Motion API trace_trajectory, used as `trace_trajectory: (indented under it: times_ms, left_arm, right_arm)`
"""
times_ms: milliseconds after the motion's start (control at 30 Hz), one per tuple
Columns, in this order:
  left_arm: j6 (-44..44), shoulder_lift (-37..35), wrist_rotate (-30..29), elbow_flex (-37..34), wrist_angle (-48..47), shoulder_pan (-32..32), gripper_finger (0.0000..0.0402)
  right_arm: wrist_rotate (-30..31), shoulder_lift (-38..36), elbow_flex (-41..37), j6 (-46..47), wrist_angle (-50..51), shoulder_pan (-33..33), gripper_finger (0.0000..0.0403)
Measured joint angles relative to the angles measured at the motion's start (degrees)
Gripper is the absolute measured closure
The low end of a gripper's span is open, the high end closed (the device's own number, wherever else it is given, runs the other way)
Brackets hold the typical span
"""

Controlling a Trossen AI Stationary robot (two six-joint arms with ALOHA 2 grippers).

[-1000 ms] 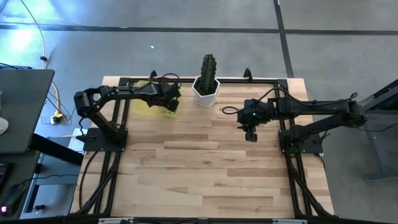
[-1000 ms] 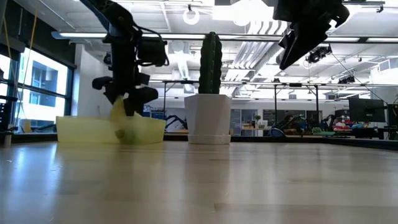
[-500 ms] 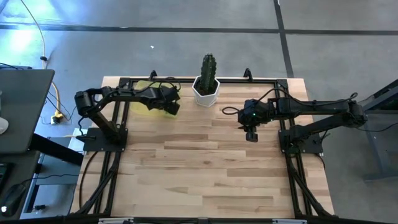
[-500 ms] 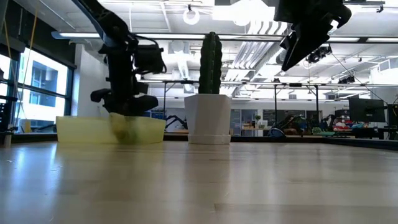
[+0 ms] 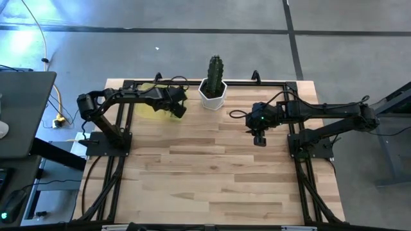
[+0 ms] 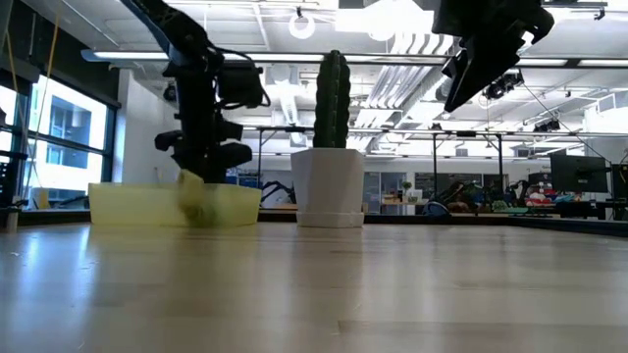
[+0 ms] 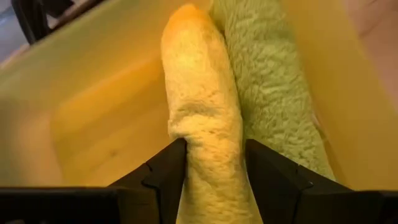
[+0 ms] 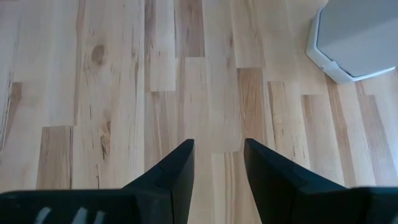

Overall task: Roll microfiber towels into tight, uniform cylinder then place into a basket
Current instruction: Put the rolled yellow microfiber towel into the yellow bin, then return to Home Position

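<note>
The rolled pale yellow microfiber towel (image 7: 202, 118) sits between the two dark fingers (image 7: 158, 177) of my left claw (image 7: 214, 168), which press against its sides, and it lies inside the shallow translucent yellow plastic basket (image 7: 93, 106), touching the rolled lime green microfiber towel (image 7: 273, 93) right beside it. That basket (image 5: 146, 108) is directly under my left claw (image 5: 174, 108) at the far edge of the light wooden table (image 5: 212, 173), with the white hexagonal pot holding a green cactus (image 5: 214, 86) just off to the claw's side. My right claw (image 5: 258, 138) hangs above bare wood on the other side of the pot, its fingers (image 8: 177, 171) a little apart and holding nothing.
</note>
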State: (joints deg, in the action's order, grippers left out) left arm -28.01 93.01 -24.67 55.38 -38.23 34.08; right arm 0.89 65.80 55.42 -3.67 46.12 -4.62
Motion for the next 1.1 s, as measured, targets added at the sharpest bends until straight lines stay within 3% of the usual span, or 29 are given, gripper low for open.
trace_trajectory:
  times_ms: [300,467,600,700,900,1100]
  left_arm:
    - [2.2,0.0,1.3,1.8,-7.8,0.2,0.0245]
    - [2.3,-1.0,-3.1,1.8,-9.2,0.2,0.0245]
    - [6.3,-3.3,-1.9,3.5,-9.1,-0.4,0.025]
    - [10.6,-7.4,0.8,4.5,-9.0,-0.9,0.0261]
    - [11.3,-19.7,2.3,4.5,-9.2,-3.0,0.0287]
    - [13.9,-31.6,2.2,4.5,-9.1,-8.1,0.03]
  right_arm:
    - [0.0,0.0,0.0,1.1,2.7,0.0,0.0269]
    - [0.0,0.0,0.0,0.8,2.8,0.0,0.0269]
    - [0.0,0.0,1.3,0.8,2.7,0.1,0.0269]
    - [0.0,-1.1,3.1,-0.1,4.0,0.2,0.0269]
    - [0.0,-8.2,3.5,-2.7,2.8,-0.9,0.0269]
    - [0.0,-19.1,-3.3,-2.6,-7.1,-2.6,0.0269]
